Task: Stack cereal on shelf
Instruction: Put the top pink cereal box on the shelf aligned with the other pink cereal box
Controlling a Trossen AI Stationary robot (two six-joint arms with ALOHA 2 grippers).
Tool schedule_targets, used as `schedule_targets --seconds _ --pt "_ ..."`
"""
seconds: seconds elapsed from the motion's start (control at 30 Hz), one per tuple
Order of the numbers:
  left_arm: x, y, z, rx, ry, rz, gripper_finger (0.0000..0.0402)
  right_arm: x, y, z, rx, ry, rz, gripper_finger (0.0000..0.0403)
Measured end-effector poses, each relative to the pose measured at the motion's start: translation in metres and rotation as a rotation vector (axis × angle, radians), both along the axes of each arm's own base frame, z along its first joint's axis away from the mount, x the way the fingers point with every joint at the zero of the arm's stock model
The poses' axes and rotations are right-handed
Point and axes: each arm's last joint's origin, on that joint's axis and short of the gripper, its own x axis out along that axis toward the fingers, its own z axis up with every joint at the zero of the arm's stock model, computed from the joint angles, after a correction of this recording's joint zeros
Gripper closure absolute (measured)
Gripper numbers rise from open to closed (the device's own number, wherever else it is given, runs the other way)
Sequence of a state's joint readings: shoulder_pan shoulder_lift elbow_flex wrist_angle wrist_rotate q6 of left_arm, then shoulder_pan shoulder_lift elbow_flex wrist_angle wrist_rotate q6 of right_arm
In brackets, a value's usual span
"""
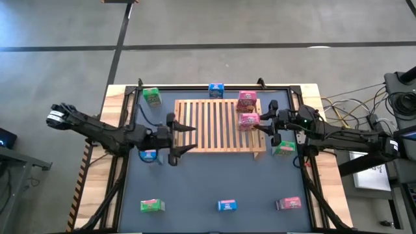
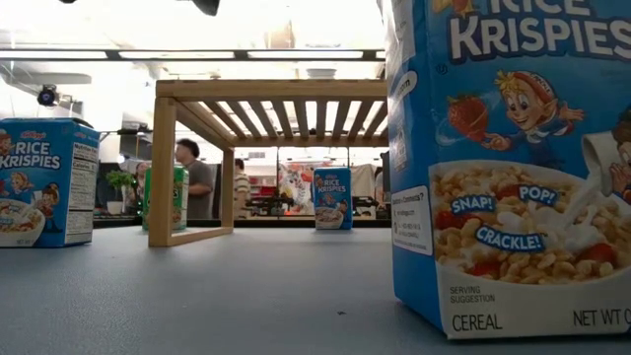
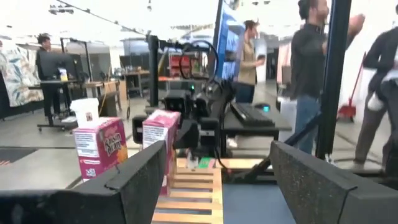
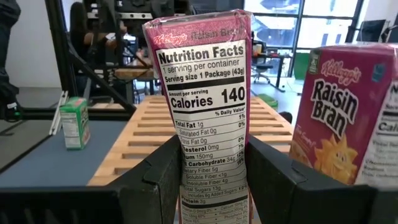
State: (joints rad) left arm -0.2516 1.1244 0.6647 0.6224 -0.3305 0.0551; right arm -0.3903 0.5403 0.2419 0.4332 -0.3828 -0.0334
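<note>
Dark grey matting covers the bench [image 1: 214, 179], and at its left a green box [image 1: 151, 97] stands near the far corner, with a blue box [image 1: 149, 155] just under the left arm and another green box [image 1: 152, 205] by the near edge. Next comes the left gripper [image 1: 186, 138], its fingers spread wide and holding nothing, at the left end of the wooden slatted shelf [image 1: 211, 123]. A blue box [image 1: 216, 90] stands beyond the far side of the shelf, and another blue box [image 1: 227, 206] lies toward the near edge. Toward the right end of the shelf, one pink box [image 1: 246, 100] stands on the slats, and just nearer is a second pink box [image 1: 249, 121], which the right gripper [image 1: 261, 123] clasps between its fingers while it rests on the slats. Right of the shelf sits a green box [image 1: 284, 149], and a third pink box [image 1: 289, 203] lies by the near right corner.
</note>
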Motion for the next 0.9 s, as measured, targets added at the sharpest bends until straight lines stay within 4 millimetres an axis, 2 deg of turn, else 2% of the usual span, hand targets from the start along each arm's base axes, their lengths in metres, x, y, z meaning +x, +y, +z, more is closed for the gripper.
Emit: schedule_targets --seconds 0.27,0.9 --pt "-0.011 0.003 -0.006 -0.032 -0.023 -0.004 0.0132 -0.006 -0.004 -0.015 0.032 -0.025 -0.042 0.0255" --pt "0.013 -0.003 -0.004 0.014 0.028 0.001 0.0132 -0.007 -0.005 -0.015 0.042 -0.049 -0.036 0.0255"
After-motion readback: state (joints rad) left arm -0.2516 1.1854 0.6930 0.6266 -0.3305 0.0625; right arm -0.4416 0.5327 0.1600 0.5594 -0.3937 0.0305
